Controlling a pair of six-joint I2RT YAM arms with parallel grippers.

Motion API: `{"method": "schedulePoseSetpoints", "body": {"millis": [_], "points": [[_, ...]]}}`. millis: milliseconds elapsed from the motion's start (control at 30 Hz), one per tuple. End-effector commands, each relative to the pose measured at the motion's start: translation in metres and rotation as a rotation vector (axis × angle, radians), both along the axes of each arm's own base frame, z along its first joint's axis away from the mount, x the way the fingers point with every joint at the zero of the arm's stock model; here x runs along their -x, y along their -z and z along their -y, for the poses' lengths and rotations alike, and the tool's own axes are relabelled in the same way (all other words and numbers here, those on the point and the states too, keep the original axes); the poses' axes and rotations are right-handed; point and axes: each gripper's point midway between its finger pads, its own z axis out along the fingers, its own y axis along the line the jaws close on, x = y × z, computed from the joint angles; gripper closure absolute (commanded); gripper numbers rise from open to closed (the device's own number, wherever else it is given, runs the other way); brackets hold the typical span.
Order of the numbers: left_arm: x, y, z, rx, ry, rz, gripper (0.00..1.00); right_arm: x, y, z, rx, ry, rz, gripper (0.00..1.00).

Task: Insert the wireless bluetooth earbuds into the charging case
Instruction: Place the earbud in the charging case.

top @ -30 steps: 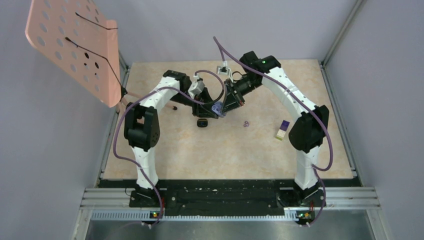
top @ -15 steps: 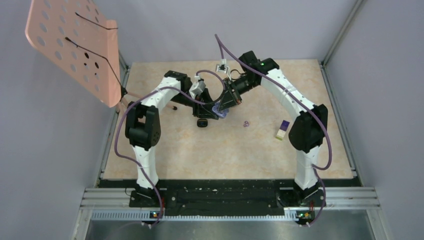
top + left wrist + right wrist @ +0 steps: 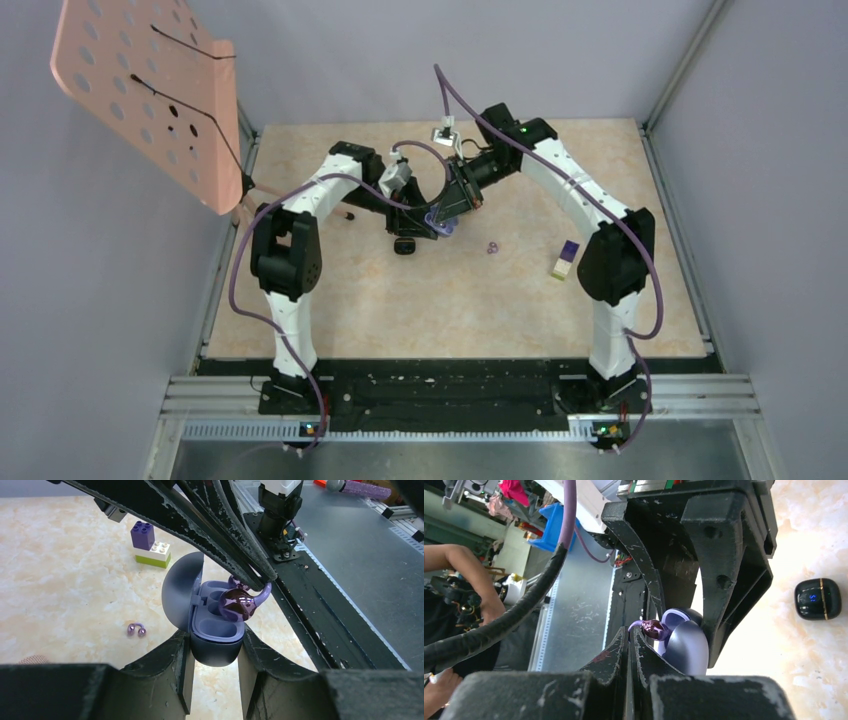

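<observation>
My left gripper [image 3: 214,652] is shut on the open purple charging case [image 3: 215,625], held above the table; it also shows in the top view [image 3: 440,218]. My right gripper [image 3: 630,632] is shut on a glossy purple earbud [image 3: 653,627], pinching its curved band. In the left wrist view that earbud [image 3: 239,604] hangs just over the case's wells. A second purple earbud [image 3: 135,628] lies on the table between the arms in the top view [image 3: 491,247]. The black earbuds are not in view.
A closed black case [image 3: 404,246] with a gold band lies on the table below the grippers; it also shows in the right wrist view [image 3: 817,598]. A purple-and-cream block [image 3: 565,258] stands at the right, also in the left wrist view [image 3: 149,545]. A pink perforated board [image 3: 150,90] leans at far left.
The right gripper with its earbud has moved slightly sideways over the case. The left gripper holds the case almost still.
</observation>
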Motion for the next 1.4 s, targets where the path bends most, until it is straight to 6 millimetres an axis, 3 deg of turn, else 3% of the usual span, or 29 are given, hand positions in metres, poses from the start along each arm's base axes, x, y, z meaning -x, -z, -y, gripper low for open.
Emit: {"method": "schedulePoseSetpoints", "body": {"millis": [0,867,1367], "points": [[0.002,-0.02,0.005,0.087,-0.024,-0.021,1.0,0.001,-0.009,-0.001,-0.054,-0.017,-0.017,1.0],[0.01,-0.023,0.003,0.084,-0.009,0.051,1.0,-0.016,0.015,-0.004,0.016,0.051,-0.103,1.0],[0.008,-0.027,0.003,0.113,-0.023,0.053,1.0,-0.014,0.018,0.0,-0.002,0.044,-0.146,1.0]]}}
